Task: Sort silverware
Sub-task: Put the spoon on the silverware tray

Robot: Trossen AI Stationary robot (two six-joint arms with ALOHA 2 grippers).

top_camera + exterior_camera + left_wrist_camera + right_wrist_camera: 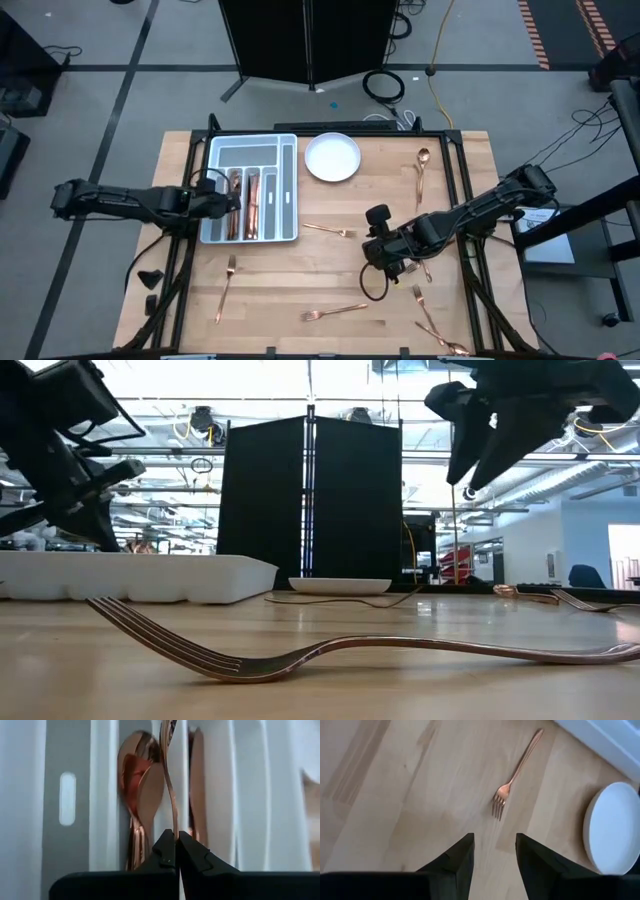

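Jaws clamp a copper utensil handle (172, 795) over spoons (140, 785) in the tray (100, 795).

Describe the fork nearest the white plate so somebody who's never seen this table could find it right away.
Start at the round white plate near the table's far edge, beside the grey tray. Just toward the near edge from the plate lies a copper fork, close to the tray's corner and ahead of the open right gripper. Unlike most other loose forks, which lie near the table's front edge, it sits mid-table.

Wooden table (330, 275) carries tray (288, 185), plate (332, 157), scattered silverware (329, 231) (forks, spoons).
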